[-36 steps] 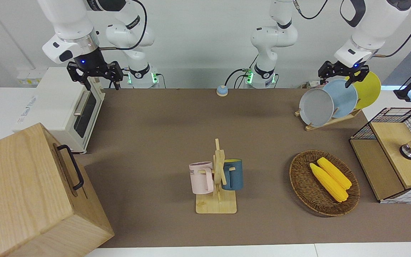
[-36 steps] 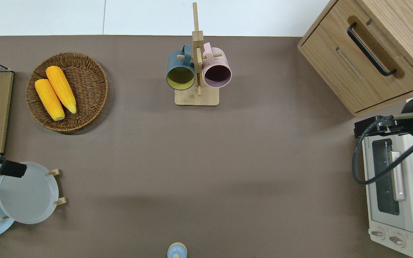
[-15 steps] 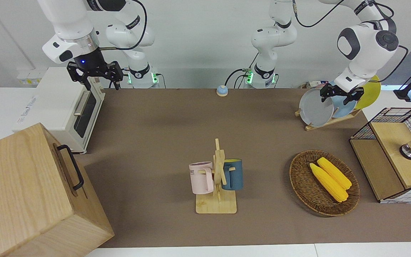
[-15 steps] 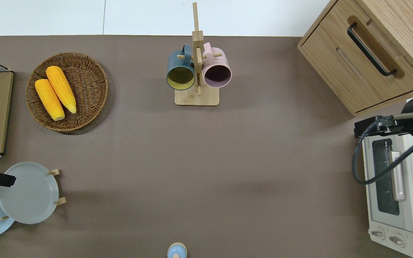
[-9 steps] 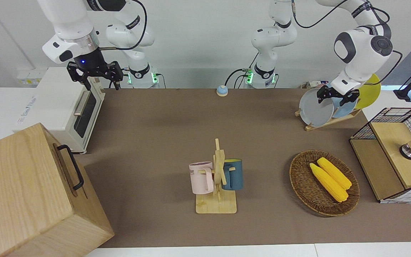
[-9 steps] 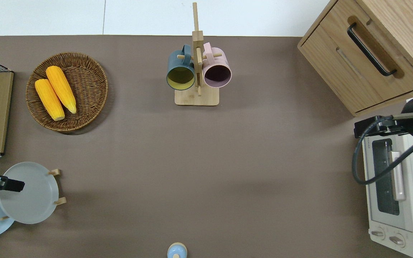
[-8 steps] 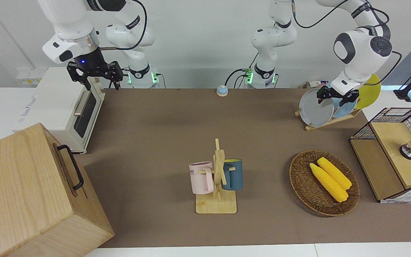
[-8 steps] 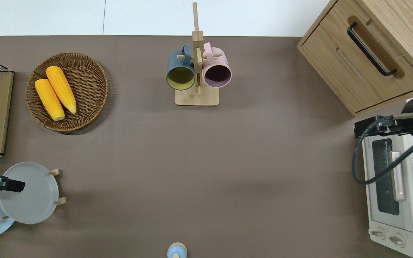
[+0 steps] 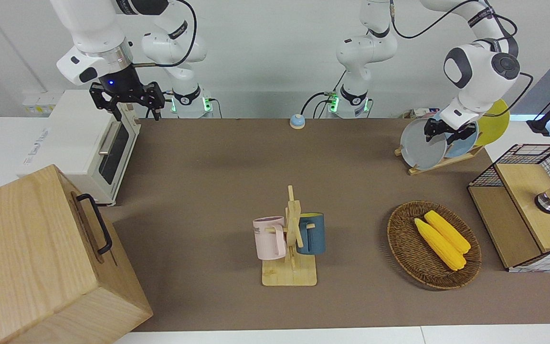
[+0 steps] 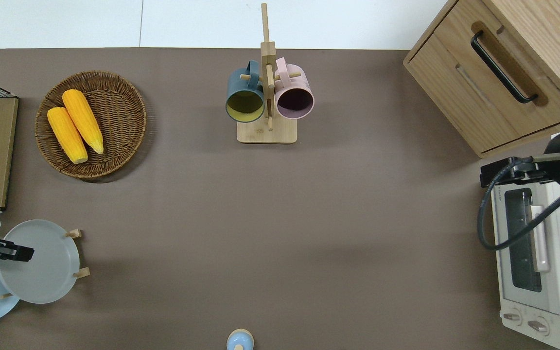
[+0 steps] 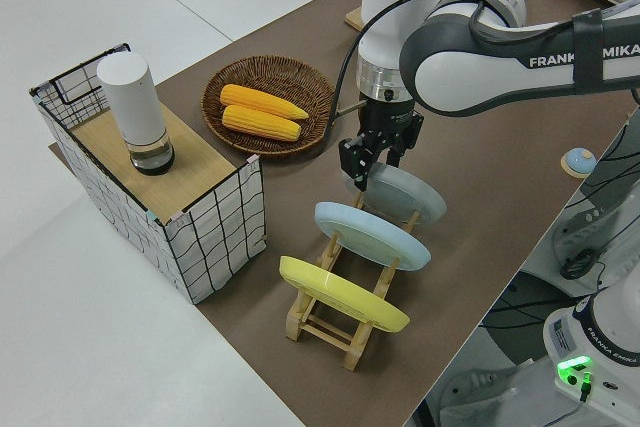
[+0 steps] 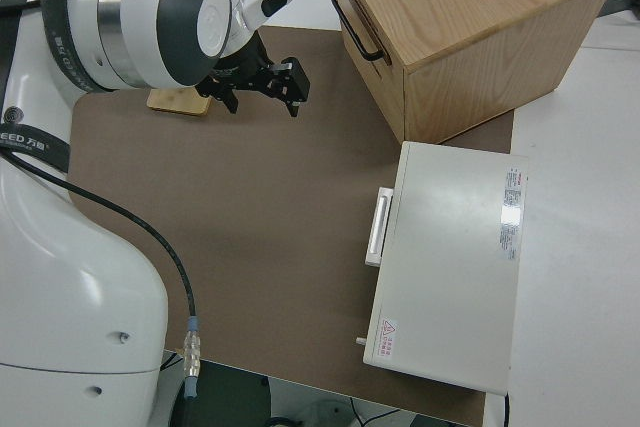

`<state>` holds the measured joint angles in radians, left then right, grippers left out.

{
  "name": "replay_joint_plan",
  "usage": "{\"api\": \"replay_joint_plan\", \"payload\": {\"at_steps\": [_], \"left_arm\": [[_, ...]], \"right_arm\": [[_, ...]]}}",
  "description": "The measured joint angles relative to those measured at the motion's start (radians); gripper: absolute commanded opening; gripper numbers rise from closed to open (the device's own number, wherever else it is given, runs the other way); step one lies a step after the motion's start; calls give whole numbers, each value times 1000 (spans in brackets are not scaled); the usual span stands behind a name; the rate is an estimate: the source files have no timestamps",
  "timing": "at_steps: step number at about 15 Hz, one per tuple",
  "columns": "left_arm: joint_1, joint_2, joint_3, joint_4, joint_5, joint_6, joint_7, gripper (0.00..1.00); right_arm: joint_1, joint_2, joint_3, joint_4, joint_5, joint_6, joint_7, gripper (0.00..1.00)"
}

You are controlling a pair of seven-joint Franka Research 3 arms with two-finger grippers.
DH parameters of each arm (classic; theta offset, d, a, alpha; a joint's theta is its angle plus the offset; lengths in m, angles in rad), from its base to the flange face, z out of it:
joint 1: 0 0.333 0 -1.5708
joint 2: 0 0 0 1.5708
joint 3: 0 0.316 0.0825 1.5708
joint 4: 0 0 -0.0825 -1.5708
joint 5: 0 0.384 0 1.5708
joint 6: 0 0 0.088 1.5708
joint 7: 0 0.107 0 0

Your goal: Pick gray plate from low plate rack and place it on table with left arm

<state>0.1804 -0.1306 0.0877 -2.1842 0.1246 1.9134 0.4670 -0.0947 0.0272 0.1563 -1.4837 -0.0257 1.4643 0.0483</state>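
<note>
At gray plate (image 9: 422,144) rim: left gripper (image 9: 442,131) open, straddling.

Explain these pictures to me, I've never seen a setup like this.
These are two white robot arms, each ending in a black two-fingered hand. Four cameras: one faces them, one looks straight down, one sits by each arm. The left hand is at the top rim of the gray plate, which stands in the low plate rack with a light blue plate and a yellow plate. The right hand is parked. The table also holds a basket of corn and a mug stand.
</note>
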Motion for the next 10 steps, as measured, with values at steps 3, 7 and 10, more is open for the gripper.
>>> {"api": "replay_joint_plan", "payload": {"at_steps": [3,7,10], "left_arm": [[0,0,0,-4,1,2,0,0],[1,-10,-6,-7,-4,1,-10,0],[0,-13,-8,-9,-4,1,-13,0]], "right_arm": [[0,0,0,0,0,0,0,983],[0,0,0,0,0,0,0,983],[0,0,0,0,0,0,0,983]]}}
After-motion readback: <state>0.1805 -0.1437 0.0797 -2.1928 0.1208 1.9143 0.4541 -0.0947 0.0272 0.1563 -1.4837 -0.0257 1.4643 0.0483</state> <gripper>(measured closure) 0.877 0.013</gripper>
